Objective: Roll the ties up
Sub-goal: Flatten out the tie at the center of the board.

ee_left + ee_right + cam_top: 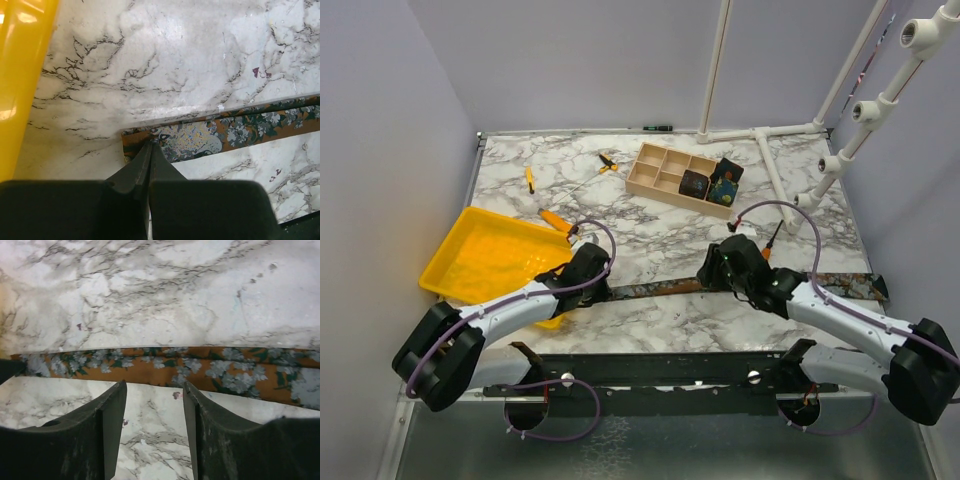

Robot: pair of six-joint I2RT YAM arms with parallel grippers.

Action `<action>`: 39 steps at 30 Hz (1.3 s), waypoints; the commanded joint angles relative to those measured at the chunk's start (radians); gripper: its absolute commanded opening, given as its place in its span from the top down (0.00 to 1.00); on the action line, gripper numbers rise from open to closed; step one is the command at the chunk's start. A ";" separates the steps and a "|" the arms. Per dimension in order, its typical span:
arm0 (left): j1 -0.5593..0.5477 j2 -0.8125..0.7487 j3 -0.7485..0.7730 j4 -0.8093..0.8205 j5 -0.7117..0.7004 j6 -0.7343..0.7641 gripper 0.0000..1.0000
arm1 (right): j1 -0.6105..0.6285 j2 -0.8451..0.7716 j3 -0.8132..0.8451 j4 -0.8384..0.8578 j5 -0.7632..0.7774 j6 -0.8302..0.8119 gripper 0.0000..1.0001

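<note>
One tie (pixel 655 290), rust-brown with a grey-blue flower print, lies flat as a long strip across the near part of the marble table (pixel 650 235). My left gripper (pixel 606 287) is shut, and its tips (pixel 150 145) rest on the tie's left end (pixel 200 140). Whether any fabric is pinched between them I cannot tell. My right gripper (pixel 154 387) stands open just short of the tie (pixel 150 367), further along the strip, with nothing between its fingers. Three dark rolled ties (pixel 695 184) (pixel 725 181) sit in the wooden organizer (pixel 650 165).
A yellow tray (pixel 485 255) lies at the left, close to my left arm. Orange-handled screwdrivers (pixel 556 220) (pixel 529 178) (pixel 608 162) lie on the marble behind it. Another one (pixel 772 240) is behind my right gripper. A white pipe frame (pixel 770 165) stands at the back right.
</note>
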 commanded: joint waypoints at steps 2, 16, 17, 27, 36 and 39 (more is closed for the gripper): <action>-0.001 -0.068 -0.004 -0.020 0.021 0.039 1.00 | -0.035 -0.070 -0.022 -0.091 0.168 0.091 0.45; -0.001 -0.162 0.026 -0.001 0.061 0.041 0.90 | -0.614 -0.122 -0.065 -0.187 0.056 0.093 0.44; -0.001 -0.157 0.026 0.000 0.064 0.041 0.89 | -0.629 -0.113 -0.067 -0.185 0.054 0.104 0.44; -0.001 -0.156 -0.041 0.078 0.088 0.029 0.79 | -0.703 -0.020 -0.081 -0.161 0.028 0.119 0.51; 0.002 -0.248 -0.017 -0.065 -0.059 -0.006 0.47 | -0.482 -0.144 -0.075 0.169 -0.508 -0.074 0.55; 0.003 -0.271 -0.013 -0.125 -0.098 -0.027 0.40 | -0.280 -0.021 -0.018 0.208 -0.517 -0.081 0.56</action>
